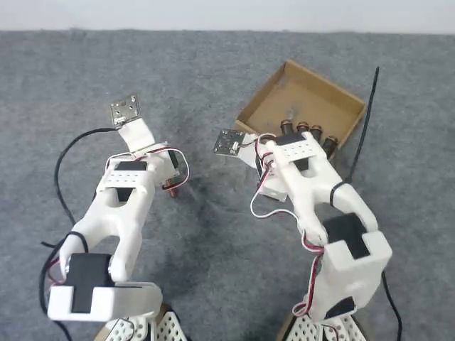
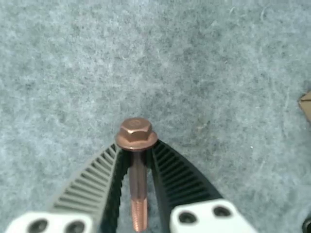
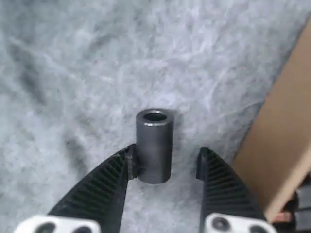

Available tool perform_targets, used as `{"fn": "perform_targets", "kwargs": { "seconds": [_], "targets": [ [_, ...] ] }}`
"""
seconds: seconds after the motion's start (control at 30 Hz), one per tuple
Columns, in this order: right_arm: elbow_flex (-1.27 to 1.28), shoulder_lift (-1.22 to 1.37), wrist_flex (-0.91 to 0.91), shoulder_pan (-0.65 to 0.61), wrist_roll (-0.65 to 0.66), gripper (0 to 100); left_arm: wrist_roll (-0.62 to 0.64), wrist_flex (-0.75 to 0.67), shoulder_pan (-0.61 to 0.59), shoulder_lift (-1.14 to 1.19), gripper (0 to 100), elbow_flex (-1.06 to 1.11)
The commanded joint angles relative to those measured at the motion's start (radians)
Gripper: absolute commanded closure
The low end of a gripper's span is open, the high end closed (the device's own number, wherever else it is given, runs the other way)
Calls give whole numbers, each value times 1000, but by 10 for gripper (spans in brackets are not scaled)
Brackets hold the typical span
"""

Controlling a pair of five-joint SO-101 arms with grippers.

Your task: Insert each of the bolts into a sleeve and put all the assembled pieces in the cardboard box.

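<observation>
1. Left gripper (image 2: 137,148) clenched on copper bolt (image 2: 137,135), shank between the pads, head past the tips
2. Right gripper (image 3: 166,151) spread open around upright dark sleeve (image 3: 154,145); one finger touched it, the other stood apart
3. Sleeve stood on grey mat (image 1: 213,71), just in front of cardboard box (image 1: 306,99)
4. Several assembled pieces (image 1: 302,129) sat in the box along its near wall

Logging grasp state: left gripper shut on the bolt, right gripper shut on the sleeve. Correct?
Left gripper is shut on the bolt, yes. Right gripper is open, not shut: the right wrist view shows the sleeve upright between its fingers, with a gap on one side.
</observation>
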Motion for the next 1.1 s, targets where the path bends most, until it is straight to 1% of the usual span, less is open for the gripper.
{"fn": "perform_targets", "kwargs": {
  "seconds": [0.0,0.03,0.1,0.2,0.3,0.4,0.5,0.6,0.7,0.83,0.9,1.07],
  "targets": [
    [-78,8,5,24,12,968,-15,-52,-6,-66,988,-7],
    [-84,7,8,28,11,998,-15,-57,-6,-64,988,-7],
    [-91,-12,27,53,9,961,-15,-58,-6,-64,988,-2],
    [-94,-67,71,82,8,996,-15,-58,-6,-64,988,-1],
    [-87,-140,139,110,3,992,-15,-58,-6,-64,988,-1],
    [-87,-199,191,139,-87,992,-15,-58,-6,-64,988,-1],
    [-61,-242,197,170,-183,992,-15,-58,-6,-64,988,-1],
    [17,-283,194,173,-210,992,-15,-58,-6,-64,988,-1],
    [133,-326,120,157,-215,992,-15,-58,-6,-64,988,-1],
    [293,-363,-85,154,-215,992,-15,-58,-6,-64,988,1],
    [342,-364,-157,153,-215,992,-15,-58,-6,-64,988,1],
    [359,-364,-171,153,-213,991,-15,-58,-6,-64,988,1]
  ]
}}
